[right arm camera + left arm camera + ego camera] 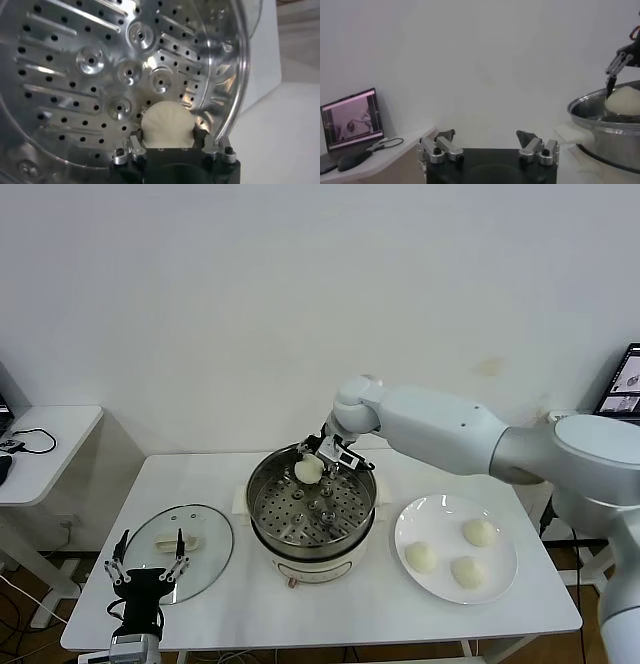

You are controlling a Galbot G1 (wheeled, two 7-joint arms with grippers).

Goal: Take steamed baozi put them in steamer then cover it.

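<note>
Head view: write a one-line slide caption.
Right gripper releases a baozi in the steamer; three baozi wait on the plate.

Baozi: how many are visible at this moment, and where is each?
4. Three baozi lie on the white plate; the fourth is being released by the right gripper in the steamer.

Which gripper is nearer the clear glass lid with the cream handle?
Left. The left gripper hovers open at the lid's front edge; the right gripper releases a pale bun in the steel steamer.
</note>
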